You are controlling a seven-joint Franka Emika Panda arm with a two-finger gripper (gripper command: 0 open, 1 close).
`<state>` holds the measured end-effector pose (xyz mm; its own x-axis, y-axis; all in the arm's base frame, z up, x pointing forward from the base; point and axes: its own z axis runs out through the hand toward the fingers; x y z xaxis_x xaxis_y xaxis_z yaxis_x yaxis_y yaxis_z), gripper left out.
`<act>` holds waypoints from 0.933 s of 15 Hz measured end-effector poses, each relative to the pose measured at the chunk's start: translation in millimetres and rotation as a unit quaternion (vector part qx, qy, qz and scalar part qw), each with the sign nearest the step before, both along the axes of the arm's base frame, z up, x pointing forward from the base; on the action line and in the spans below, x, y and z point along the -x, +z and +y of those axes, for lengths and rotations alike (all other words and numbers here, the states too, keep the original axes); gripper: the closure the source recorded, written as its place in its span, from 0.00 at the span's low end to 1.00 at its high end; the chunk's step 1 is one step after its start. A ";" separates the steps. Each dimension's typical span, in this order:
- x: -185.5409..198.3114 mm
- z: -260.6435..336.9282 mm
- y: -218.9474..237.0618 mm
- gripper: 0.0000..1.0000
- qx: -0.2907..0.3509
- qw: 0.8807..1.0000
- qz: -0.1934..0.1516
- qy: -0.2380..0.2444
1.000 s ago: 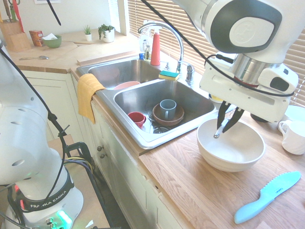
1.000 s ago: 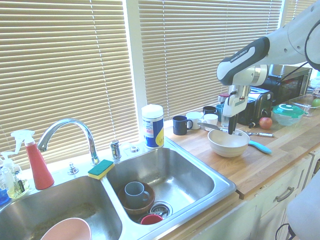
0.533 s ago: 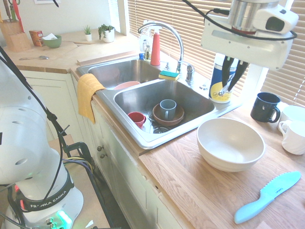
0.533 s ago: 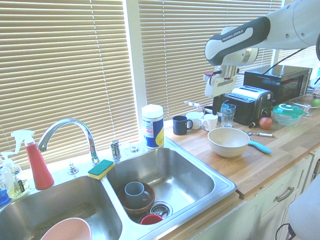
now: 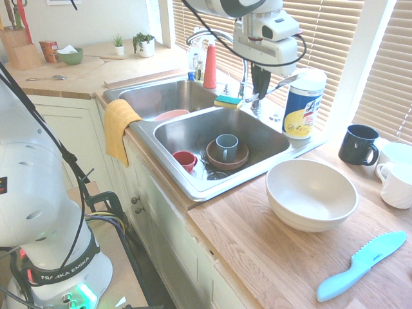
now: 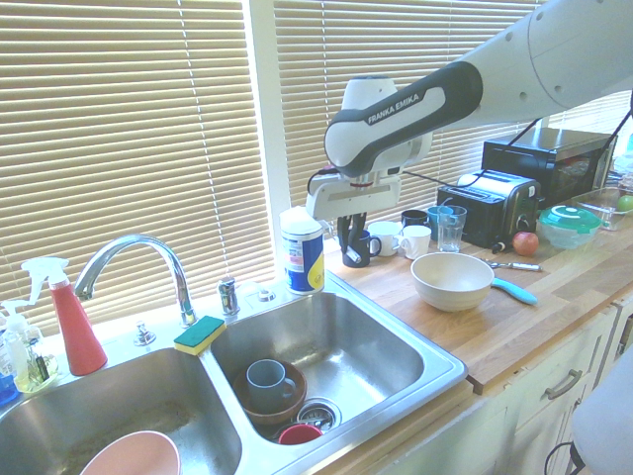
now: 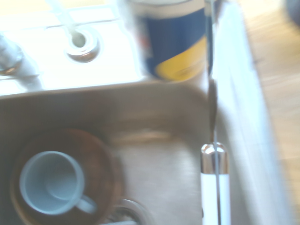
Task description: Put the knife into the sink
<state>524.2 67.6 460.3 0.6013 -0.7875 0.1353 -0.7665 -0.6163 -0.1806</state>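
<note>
The knife (image 5: 284,82) is a slim table knife with a white handle (image 7: 216,190) and a thin grey blade. My gripper (image 5: 260,94) is shut on it. It hangs in the air over the back right part of the sink's right basin (image 5: 193,132), beside the faucet (image 5: 222,38) and the wipes canister (image 5: 303,103). In the second exterior view the gripper (image 6: 350,247) hangs above the steel sink (image 6: 371,346); the knife is hard to make out there. The wrist view looks down into the basin (image 7: 154,178).
In the right basin a blue mug (image 5: 226,147) stands in a brown bowl (image 5: 239,158) beside a red cup (image 5: 185,159). A sponge (image 5: 228,101) lies on the divider. On the counter are a cream bowl (image 5: 312,193), a light blue serrated knife (image 5: 360,264) and mugs (image 5: 358,144).
The gripper lifted the knife out of the cream bowl and carried it across from the counter to above the sink's right basin. It stayed shut throughout.
</note>
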 end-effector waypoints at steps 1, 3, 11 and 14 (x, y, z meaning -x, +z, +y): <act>1.8 17.9 -21.9 1.00 -0.001 1.000 0.000 -0.002; 6.0 44.6 -67.0 1.00 -0.002 1.000 0.006 -0.009; 31.1 86.5 -191.6 1.00 0.009 0.998 0.048 -0.041; 31.7 79.0 -248.3 1.00 0.008 0.996 0.071 -0.046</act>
